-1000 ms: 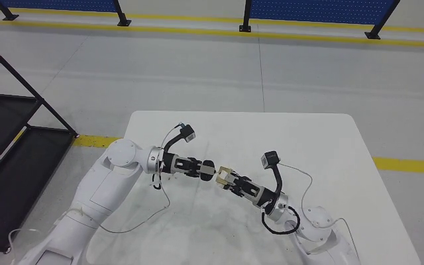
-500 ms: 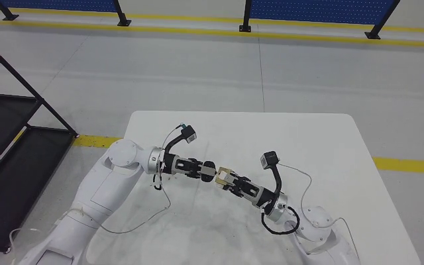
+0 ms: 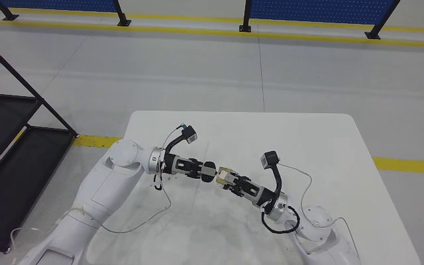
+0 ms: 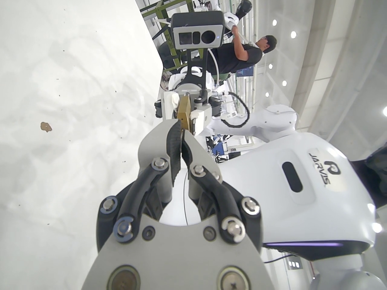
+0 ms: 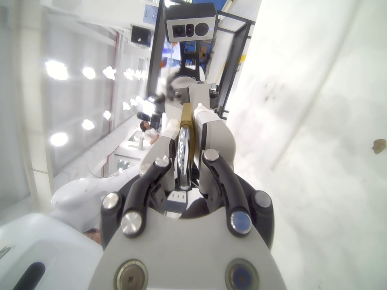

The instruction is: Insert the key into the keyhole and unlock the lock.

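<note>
Key (image 4: pixel 182 125) first! Where is it? asks Kid 1.

Kid 2: Start at the left pincer (image 4: pixel 180 132). Its 2 black pads (image 4: pixel 173 146) are pressed together on a thin thing. I think that is the key. Most of it is hidden between the pads.

Kid 1: What is just past the tip?

Kid 2: The lock (image 4: pixel 183 112). It is small and gold. The key's tip is touching its end, or just beside it. I cannot tell if the tip is inside the keyhole.

Kid 1: Who holds the lock?

Kid 2: The right pincer (image 5: pixel 187 119). Its 2 white fingers (image 5: pixel 211 131) pinch the gold body from both sides. The silver loop (image 5: pixel 183 152) points back toward that pincer's wrist. The 2 pincers meet nose to nose, up over the white table (image 3: pixel 318 146). A little brown crumb (image 4: pixel 46 126) lies on the table, well apart from them.

Kid 1: So how much is done?

Kid 2: I think the 2 pick-ups are done, and the lining up is nearly done. Left to do: push the key all the way in, turn it, and let the loop pop open. I cannot see that the loop is open, so my guess is that the lock is not unlocked yet.
</note>
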